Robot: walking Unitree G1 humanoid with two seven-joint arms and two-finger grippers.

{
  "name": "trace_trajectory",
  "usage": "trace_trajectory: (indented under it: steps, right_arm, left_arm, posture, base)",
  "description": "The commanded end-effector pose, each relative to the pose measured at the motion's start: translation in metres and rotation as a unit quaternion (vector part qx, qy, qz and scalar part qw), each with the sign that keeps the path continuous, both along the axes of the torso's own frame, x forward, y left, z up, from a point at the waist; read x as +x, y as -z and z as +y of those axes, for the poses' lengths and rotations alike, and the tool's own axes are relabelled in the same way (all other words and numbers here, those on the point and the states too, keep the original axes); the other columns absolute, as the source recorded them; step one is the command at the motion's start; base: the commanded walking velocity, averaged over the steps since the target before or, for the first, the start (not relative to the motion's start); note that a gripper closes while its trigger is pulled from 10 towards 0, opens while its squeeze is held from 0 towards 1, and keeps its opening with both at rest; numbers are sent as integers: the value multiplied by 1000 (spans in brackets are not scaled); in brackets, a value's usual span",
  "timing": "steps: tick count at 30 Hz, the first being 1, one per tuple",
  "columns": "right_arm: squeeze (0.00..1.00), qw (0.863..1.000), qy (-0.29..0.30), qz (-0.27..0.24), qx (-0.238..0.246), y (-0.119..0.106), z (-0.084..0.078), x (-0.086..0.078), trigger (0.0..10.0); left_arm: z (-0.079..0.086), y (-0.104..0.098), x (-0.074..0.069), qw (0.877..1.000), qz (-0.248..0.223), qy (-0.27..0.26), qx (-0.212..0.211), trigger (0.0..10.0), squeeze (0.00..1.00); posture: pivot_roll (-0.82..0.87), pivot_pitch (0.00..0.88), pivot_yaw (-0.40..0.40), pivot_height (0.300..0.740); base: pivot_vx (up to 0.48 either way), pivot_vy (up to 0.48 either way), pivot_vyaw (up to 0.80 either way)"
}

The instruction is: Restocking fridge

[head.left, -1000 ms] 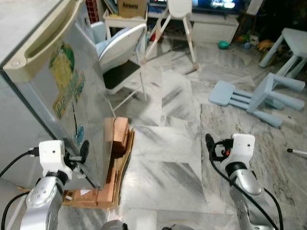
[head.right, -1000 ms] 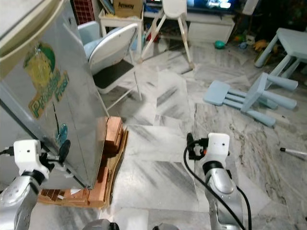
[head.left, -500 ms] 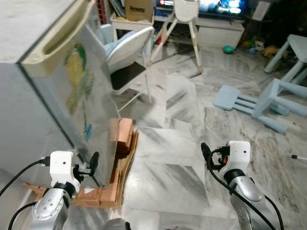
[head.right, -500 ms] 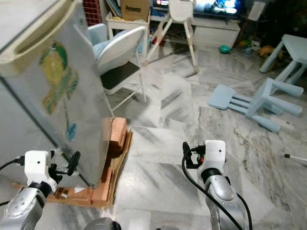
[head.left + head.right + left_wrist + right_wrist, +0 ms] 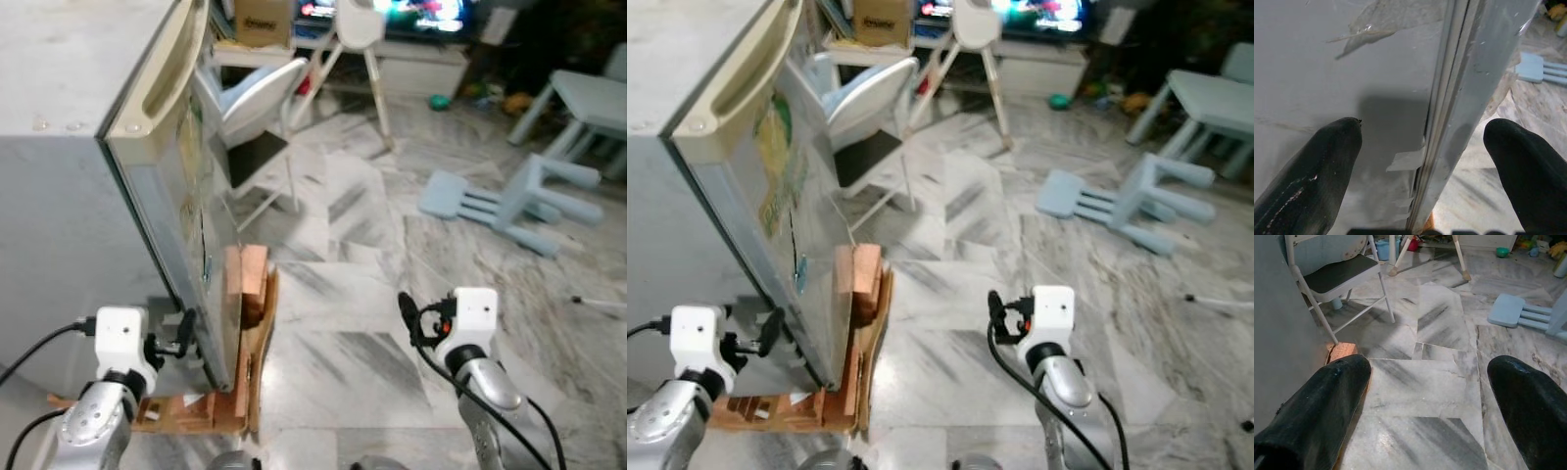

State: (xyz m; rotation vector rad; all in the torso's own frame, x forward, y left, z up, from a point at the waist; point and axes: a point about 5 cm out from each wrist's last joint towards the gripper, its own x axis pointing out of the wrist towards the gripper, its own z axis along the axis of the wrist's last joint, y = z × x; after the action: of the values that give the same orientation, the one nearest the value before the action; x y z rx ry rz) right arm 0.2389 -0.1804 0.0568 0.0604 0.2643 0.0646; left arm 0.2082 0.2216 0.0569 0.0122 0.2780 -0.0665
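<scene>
Straddling the fridge door edge, left gripper spread open

Right gripper also open, over marble floor; folding chair far behind

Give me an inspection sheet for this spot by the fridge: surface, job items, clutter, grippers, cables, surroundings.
Surface: grey-veined marble floor, bare before the robot.
Job's things: fridge raised on bricks and a wooden pallet; its door, with a yellow-green sticker, sits almost closed, a narrow seam at its edge. No groceries seen.
Clutter: overturned light blue stool; green ball far back.
Grippers: left gripper open, fingers straddling the door's edge near the bottom; right gripper open, held over the floor, holding nothing.
Cables: black cables run along both forearms.
Surroundings: folding chair, white high chair, cardboard box, lit screen, light blue table.
</scene>
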Motion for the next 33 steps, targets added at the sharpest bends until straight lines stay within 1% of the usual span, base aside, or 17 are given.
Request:
trace_trajectory:
  steps: [1, 4, 6, 8, 11, 13, 17, 19, 26, 28, 30, 33]
  right_arm:
    - [0, 1000, 11, -2, -8, -2, -6, 1, 10000]
    - [0, 1000, 11, -3, -7, -2, -5, 2, 10000]
    - [0, 1000, 11, -3, -7, -2, -5, 2, 10000]
    - [0, 1000, 11, -3, -6, -2, -5, 2, 10000]
    - [0, 1000, 11, -3, -6, -2, -5, 2, 10000]
    - [0, 1000, 9, -1, -6, -2, -5, 2, 10000]
    - [0, 1000, 7, 2, -6, -1, -5, 3, 10000]
    - [0, 1000, 7, 4, -7, -1, -5, 3, 10000]
    - [0, 1000, 6, 6, -8, 0, -5, 3, 10000]
    - [0, 1000, 5, 6, -8, 0, -5, 3, 10000]
    - [0, 1000, 6, 6, -8, 0, -5, 3, 10000]
    - [0, 1000, 6, 6, -9, 0, -4, 3, 10000]
  left_arm:
    - [-5, 0, 0, 1000, 0, 11, 3, 10000, 0]
    - [-6, -2, 1, 1000, -4, 16, 8, 10000, 0]
    - [-7, -2, 1, 1000, -7, 17, 0, 10000, 0]
    - [-10, -3, 0, 999, -10, 38, 1, 10000, 0]
    - [-13, -3, 0, 999, -10, 47, 1, 10000, 0]
    - [-17, -4, -1, 998, -13, 59, -8, 10000, 0]
    - [-18, -3, -2, 998, -8, 52, -17, 10000, 0]
    - [-17, -1, -2, 999, -2, 44, -15, 10000, 0]
    - [-16, -2, -1, 999, -8, 44, -8, 10000, 0]
    - [-16, -3, -1, 999, -11, 47, -8, 10000, 0]
    - [-17, -3, 1, 998, -14, 58, 5, 10000, 0]
    - [-21, -4, 3, 998, -17, 65, 2, 10000, 0]
  posture:
    - [62, 32, -43, 740]
    - [63, 32, -43, 740]
    - [63, 33, -43, 740]
    - [63, 34, -43, 740]
    - [62, 34, -45, 740]
    - [62, 34, -47, 740]
    - [63, 36, -49, 740]
    - [63, 37, -50, 740]
    - [61, 39, -49, 740]
    - [60, 39, -49, 740]
    - [58, 39, -49, 740]
    - [56, 40, -48, 740]
  base:
    - [0, 0, 0]
    - [0, 0, 0]
    - [0, 0, 0]
    - [0, 0, 0]
    - [0, 0, 0]
    - [0, 0, 0]
    - [0, 0, 0]
    - [0, 0, 0]
    - [0, 0, 0]
    - [0, 0, 0]
    - [0, 0, 0]
    - [0, 0, 0]
